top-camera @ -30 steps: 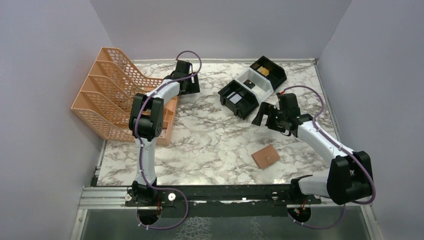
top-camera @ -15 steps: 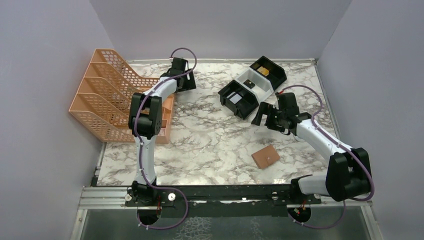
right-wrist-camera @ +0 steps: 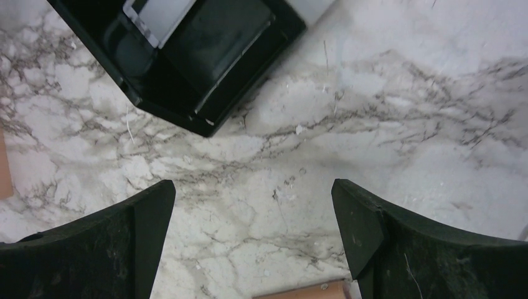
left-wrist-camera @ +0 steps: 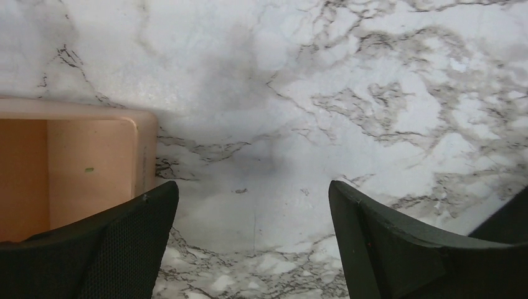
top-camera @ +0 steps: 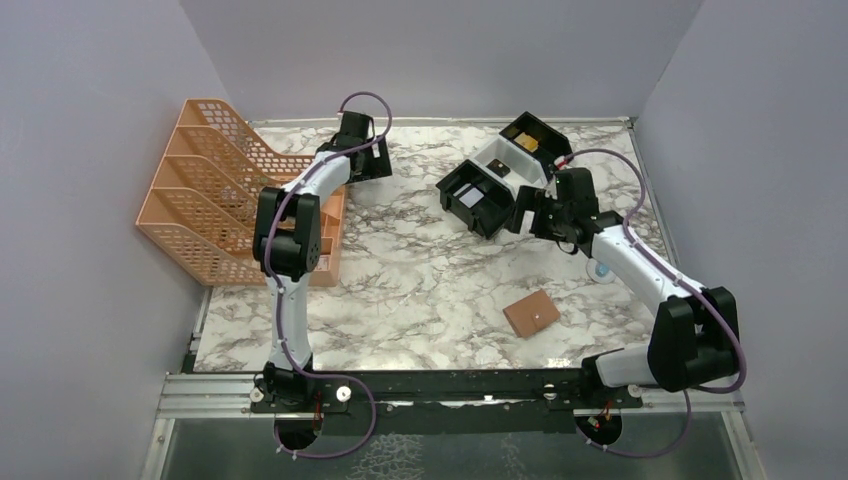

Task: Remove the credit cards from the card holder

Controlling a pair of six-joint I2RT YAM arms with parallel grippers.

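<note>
Wallet (top-camera: 531, 314) flat on table (top-camera: 420, 290), your right gripper (right-wrist-camera: 252, 187) wide, empty, near tray (right-wrist-camera: 205, 118), your left gripper (left-wrist-camera: 250, 193) wide, empty, beside rack (left-wrist-camera: 140, 143).

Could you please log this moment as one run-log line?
left jaws: open, empty, beside orange rack | right jaws: open, empty, beside tray | card holder: folded, on table

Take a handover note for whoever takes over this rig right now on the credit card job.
Left gripper: open, empty, beside the orange rack.
Right gripper: open, empty, next to the tray.
Card holder: folded shut on the table.
Done: a grey card lies in the tray's near end compartment and, it seems, a black card in its white middle one.
Left: check the holder for more cards; not visible.
</note>
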